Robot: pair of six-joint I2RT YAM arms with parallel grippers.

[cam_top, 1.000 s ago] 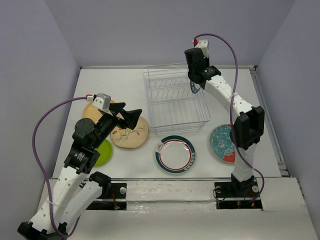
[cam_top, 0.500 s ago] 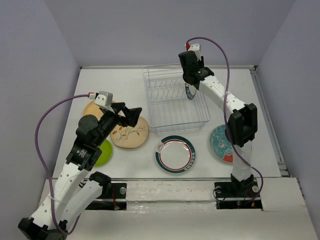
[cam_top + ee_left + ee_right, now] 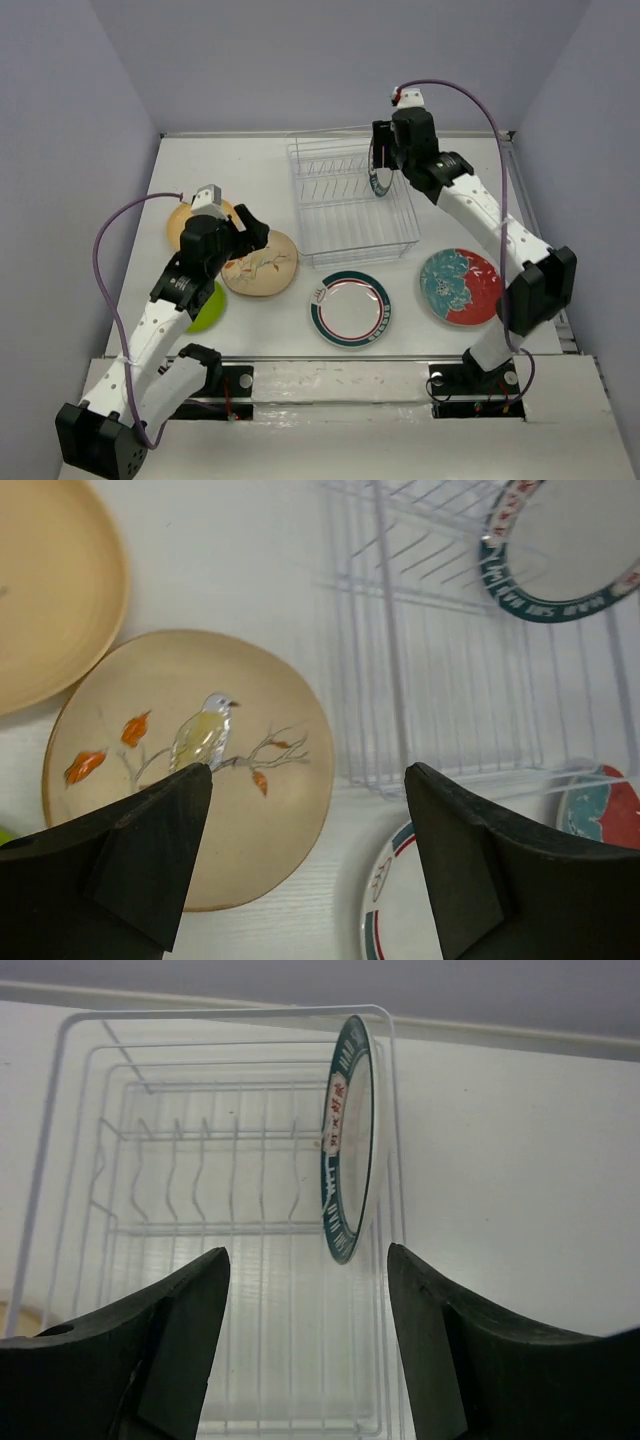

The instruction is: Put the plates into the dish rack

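The dish rack (image 3: pixel 335 220) stands at the back middle of the table. A dark-rimmed plate (image 3: pixel 378 184) stands on edge at its right side, seen edge-on in the right wrist view (image 3: pixel 345 1150). My right gripper (image 3: pixel 381 150) hovers open just above and behind this plate, its fingers apart from it. The left gripper (image 3: pixel 252 228) is open over the cream bird plate (image 3: pixel 265 268), which lies flat (image 3: pixel 190 770) with nothing held between the fingers (image 3: pixel 150 850). Lying flat on the table are the orange-tan plate (image 3: pixel 183 222), the lime green plate (image 3: pixel 210 306), the teal-red rimmed plate (image 3: pixel 350 308) and the floral plate (image 3: pixel 460 287).
The rack's other slots (image 3: pixel 200 1210) hold nothing. The orange-tan plate (image 3: pixel 50 590) touches the bird plate's far left edge. The table has raised walls on the left, back and right. Both arm bases sit at the near edge.
My right gripper has opened and let go of the dark-rimmed plate, which now stands in the rack; its elbow swung right, uncovering the floral plate. The left gripper dropped closer to the bird plate.
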